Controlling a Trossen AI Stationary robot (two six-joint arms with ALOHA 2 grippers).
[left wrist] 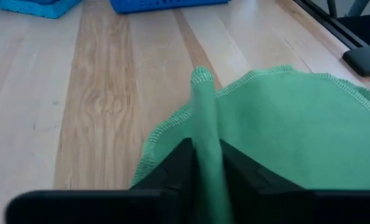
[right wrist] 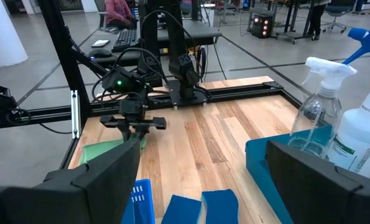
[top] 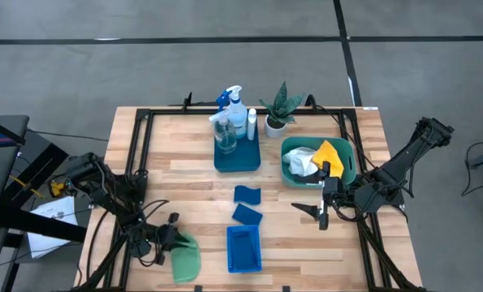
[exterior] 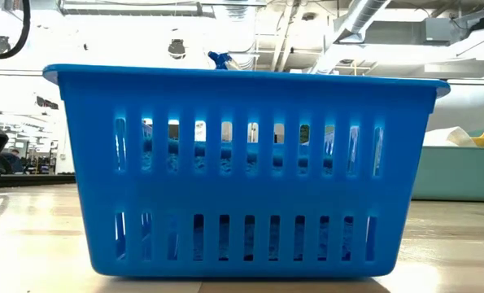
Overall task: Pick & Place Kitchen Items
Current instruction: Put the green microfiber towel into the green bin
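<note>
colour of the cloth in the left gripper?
Green cloth, with a stitched edge. Left wrist view shows it best.

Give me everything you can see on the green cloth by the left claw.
The green cloth is a thin woven fabric with a stitched, overlocked hem. It lies on the wooden table at the near left, left of the blue basket, mostly flat and rumpled. One fold is pulled up into a ridge, and the left claw pinches that ridge between its dark fingers. It touches only the table and the claw.
</note>
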